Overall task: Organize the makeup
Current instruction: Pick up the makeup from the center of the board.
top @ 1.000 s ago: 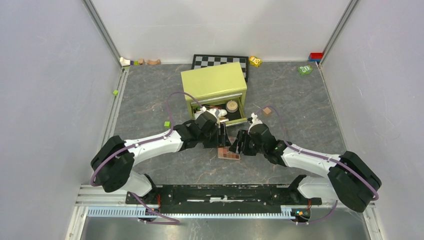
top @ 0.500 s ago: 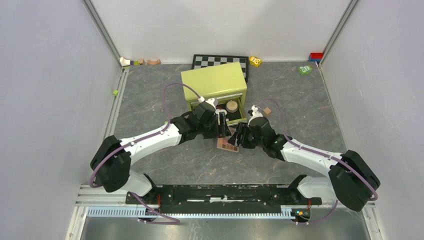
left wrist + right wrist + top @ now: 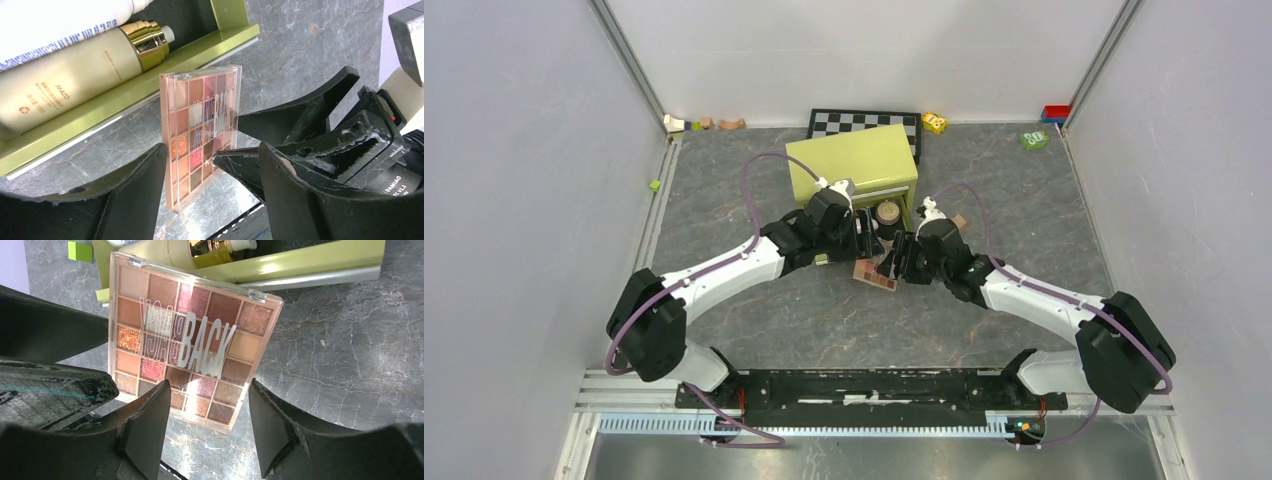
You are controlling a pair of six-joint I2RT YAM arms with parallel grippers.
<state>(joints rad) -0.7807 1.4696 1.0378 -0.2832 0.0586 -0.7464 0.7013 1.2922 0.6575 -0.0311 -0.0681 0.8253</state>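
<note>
**Item: eyeshadow palette (image 3: 185,340).** Square, clear-lidded, pink and brown pans. It is held tilted above the grey worktop (image 3: 1044,200), just in front of the open drawer (image 3: 150,75) of the green cabinet (image 3: 849,160). It is not yet inside.

**Right claw (image 3: 209,385).** Jaws apart, with the palette's near edge across the gap. In the left wrist view one of its fingertips (image 3: 222,161) meets the palette's face and the other finger lies behind. I cannot tell whether this is a pinch or only a push.

**Left claw (image 3: 211,147).** Jaws part open, with the palette between them. It faces the palette from the opposite side, with one finger close to the palette's edge.

**Already in the drawer:**
- beige gold-capped bottle (image 3: 75,70), lying on its side against the front rim
- white bottle (image 3: 60,20), beside it
- one round compact (image 3: 888,212), seen from above

**Not located:** red pencil, tubes and brush. They may be hidden by the arms or the cabinet.

**Progress, as judged.** Well under way, with several pieces stowed. The palette is the piece in hand. What remains is to lift or tip it over the drawer's rim and lay it in beside the bottles. After that come any items still out, and probably shutting the drawer.

**Not part of the task:** chequered board (image 3: 864,122) behind the cabinet; small wooden cube (image 3: 960,221) on the worktop.
</note>
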